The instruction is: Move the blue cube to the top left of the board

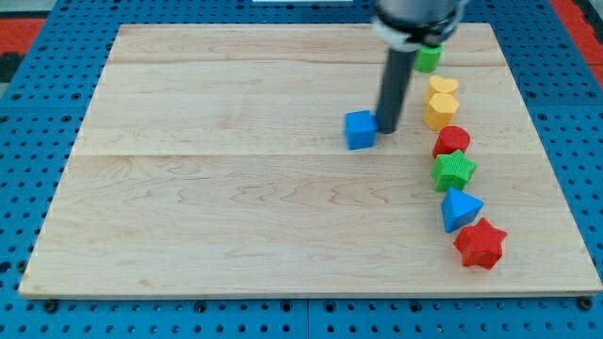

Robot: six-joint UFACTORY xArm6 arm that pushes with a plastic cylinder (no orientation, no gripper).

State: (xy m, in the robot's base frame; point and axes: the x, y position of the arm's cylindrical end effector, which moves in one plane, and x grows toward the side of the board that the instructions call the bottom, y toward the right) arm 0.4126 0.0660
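This looks like a robotics lab bench rather than a home or shop. A pale wooden board of glued planks lies flat on a blue perforated tabletop with a regular grid of holes, the kind of mounting surface used for test rigs. A red surface shows in the far corners beyond it. A dark rod hangs from a machine arm, my tip resting on the board. To the view's right of my tip, small moulded plastic shapes in plain colours sit in a line, such as a green star and a red star.
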